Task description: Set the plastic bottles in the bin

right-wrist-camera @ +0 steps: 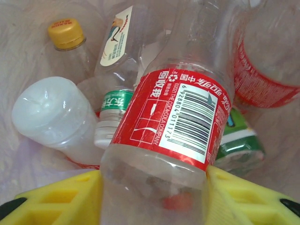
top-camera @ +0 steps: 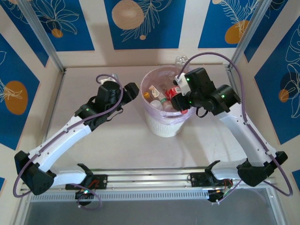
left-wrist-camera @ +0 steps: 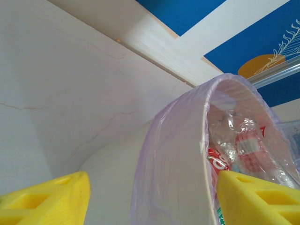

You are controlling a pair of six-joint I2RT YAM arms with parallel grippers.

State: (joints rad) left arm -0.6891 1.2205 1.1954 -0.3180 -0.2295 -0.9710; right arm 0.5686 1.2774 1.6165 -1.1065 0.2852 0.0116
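From the left, the left hand (top-camera: 131, 90) sat at the bin's (top-camera: 161, 127) 9 o'clock rim. In its wrist view its yellow fingers (left-wrist-camera: 51, 197) stood well apart and clamped nothing. Both were outside the ribbed wall, just left of the rim and the pale pink bag (left-wrist-camera: 164, 154). Crushed plastic bottles (left-wrist-camera: 241, 140) lay just past the rim.

The bin stood near the middle of the tabletop (top-camera: 93, 136), a little toward 12 o'clock. What looked like one clear bottle (top-camera: 180, 60) stuck up out of it at 1 o'clock, near the back wall.

The right hand (top-camera: 176, 96) hung over the bin's mouth, reaching in from 3 o'clock. Its fingers pressed both sides of a red-labelled bottle (right-wrist-camera: 173, 122), which pointed down into the bin. Under that bottle the heap crowded the space: a white-capped bottle (right-wrist-camera: 49, 112) at 9 o'clock, a yellow-capped bottle (right-wrist-camera: 65, 33) at 10 o'clock and a green-labelled bottle (right-wrist-camera: 239, 140) at 3 o'clock.

The tabletop was pale and marbled. Cream walls carried blue panels (top-camera: 61, 23) printed with orange fruit and white leaves, and metal posts (top-camera: 40, 33) stood at the back corners.
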